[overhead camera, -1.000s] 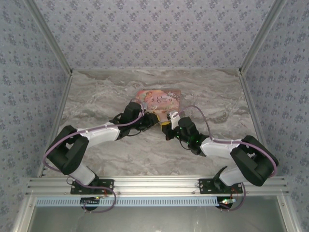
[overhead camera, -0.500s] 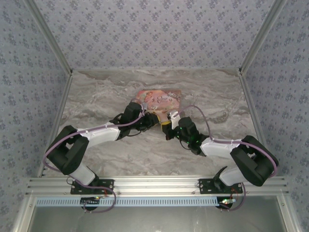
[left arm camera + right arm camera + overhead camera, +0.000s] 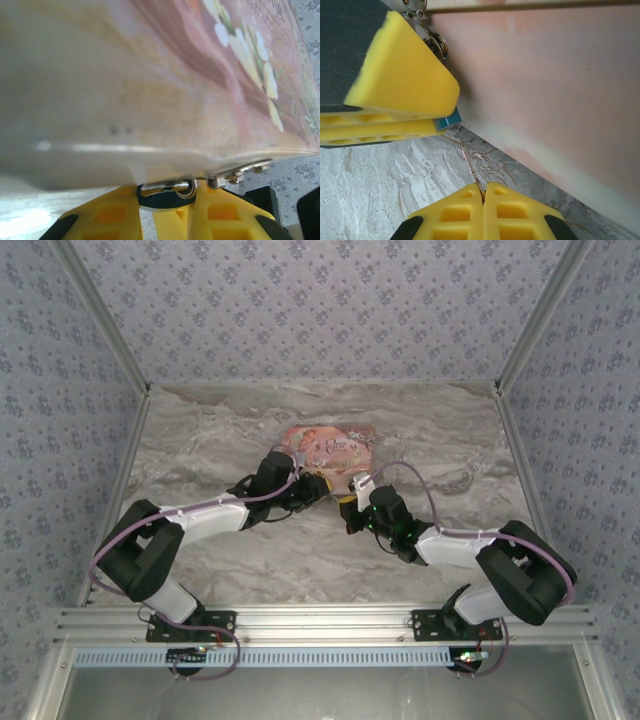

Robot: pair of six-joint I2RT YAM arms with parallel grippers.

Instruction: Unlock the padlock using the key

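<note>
Against the near side of the pink picture tin [image 3: 330, 445], at the middle of the bench [image 3: 200, 440], the left gripper [image 3: 167, 212] is clamped on the small blue padlock [image 3: 451, 120]. The padlock's thin metal shackle [image 3: 165, 188] hooks through the tin's clasp [image 3: 250, 170]. Just right of it, the right gripper [image 3: 483, 192] is clenched, its yellow fingers [image 3: 512, 210] pressed together on a thin metal sliver that appears to be the key [image 3: 471, 170]. The key's tip points toward the padlock's blue body, near it but apart.
</note>
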